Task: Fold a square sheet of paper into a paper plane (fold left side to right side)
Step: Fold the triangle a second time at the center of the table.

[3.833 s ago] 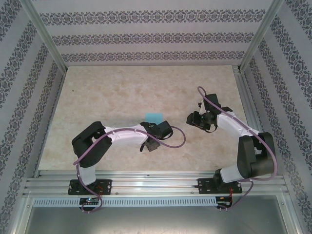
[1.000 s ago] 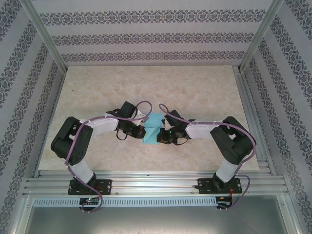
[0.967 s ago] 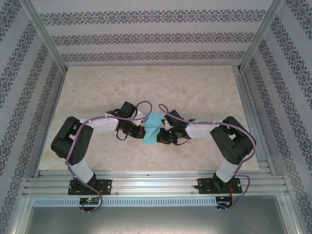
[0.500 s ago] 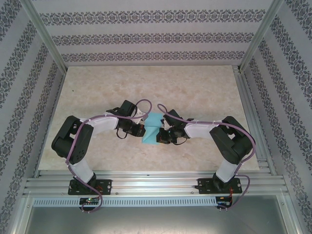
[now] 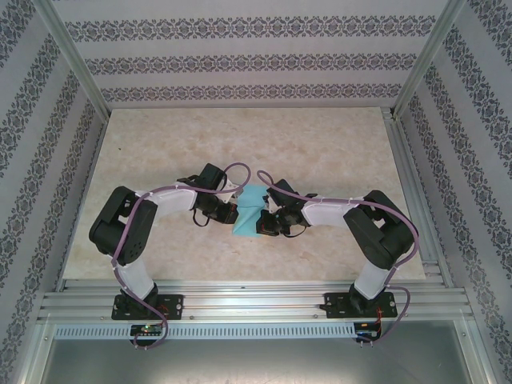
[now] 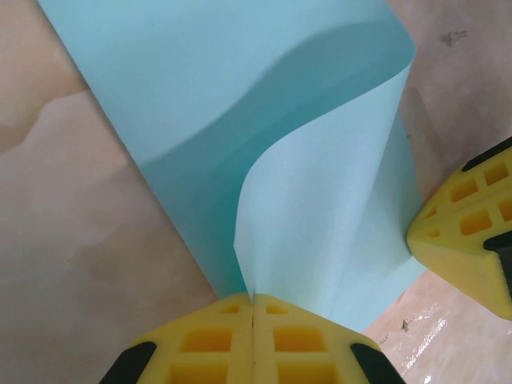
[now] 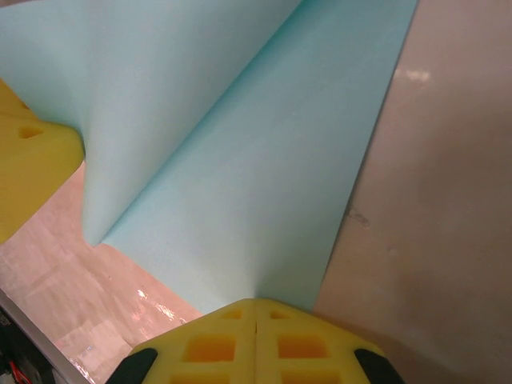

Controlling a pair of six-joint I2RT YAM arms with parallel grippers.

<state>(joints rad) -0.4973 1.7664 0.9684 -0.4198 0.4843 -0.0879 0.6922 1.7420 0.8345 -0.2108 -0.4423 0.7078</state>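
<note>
Both arms have closed in on the square sheet of paper (image 5: 250, 214), which sits on the marbled table (image 5: 160, 144) a little beyond the middle of the near rail (image 5: 256, 298). A few seconds back it lay flat in the same place, with the right arm drawn well off toward the rail's right end and the left one only hovering nearby. Now the left gripper (image 5: 231, 214) has its yellow fingers pressed tight together on a near corner of the sheet, as its own camera shows (image 6: 253, 308). From there the paper (image 6: 304, 200) rises off the table and curls over in a soft wave, not yet creased. The right gripper (image 5: 265, 224) is just as tightly pinched (image 7: 256, 308) on the sheet's other near corner (image 7: 240, 160), and I'd say it is anchoring that side. Over the last second little has shifted: the left arm's elbow has swung slightly in toward the rail's middle and the raised flap leans a touch further over. That reads to me as the left-to-right fold under way, with the edges still to be matched and pressed flat.
</note>
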